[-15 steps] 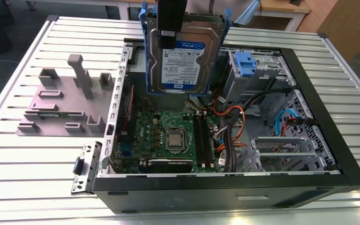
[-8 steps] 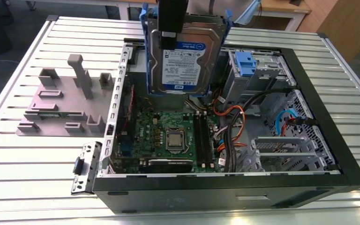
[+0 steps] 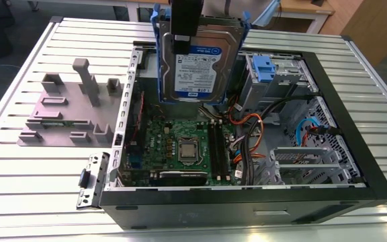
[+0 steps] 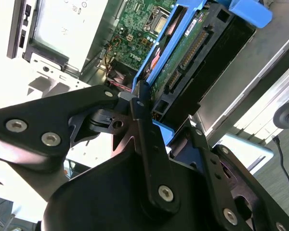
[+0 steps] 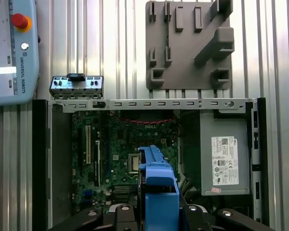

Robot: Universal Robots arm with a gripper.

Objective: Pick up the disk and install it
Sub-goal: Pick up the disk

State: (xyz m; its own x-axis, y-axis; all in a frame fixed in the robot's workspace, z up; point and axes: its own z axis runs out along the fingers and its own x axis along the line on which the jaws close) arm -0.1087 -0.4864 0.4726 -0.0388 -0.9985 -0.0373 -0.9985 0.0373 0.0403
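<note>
Grasp confirmed: gripper (image 4: 166,118) clenched on the disk (image 3: 199,60), black fingers (image 3: 180,25) pressed on opposite broad faces. Hung straight down from the wrist, long axis vertical, labelled face toward the exterior camera. Suspended over the open computer case (image 3: 355,151), above the green motherboard (image 3: 180,143) and apart from it. Placed to the exterior view's left of the drive cage with a second blue caddy (image 3: 264,68); near, not touching. Noted as a flat rectangular slab: dull silver-grey metal, glossy white-and-blue label, smooth blue plastic frame flared at the upper corners. Judged rigid, and likely slippery on the metal face. Grey power supply (image 5: 221,154) seated at one end of the case; ribbed metal table (image 3: 18,176) underneath; grey fixture plate (image 3: 66,111) beside the case.
</note>
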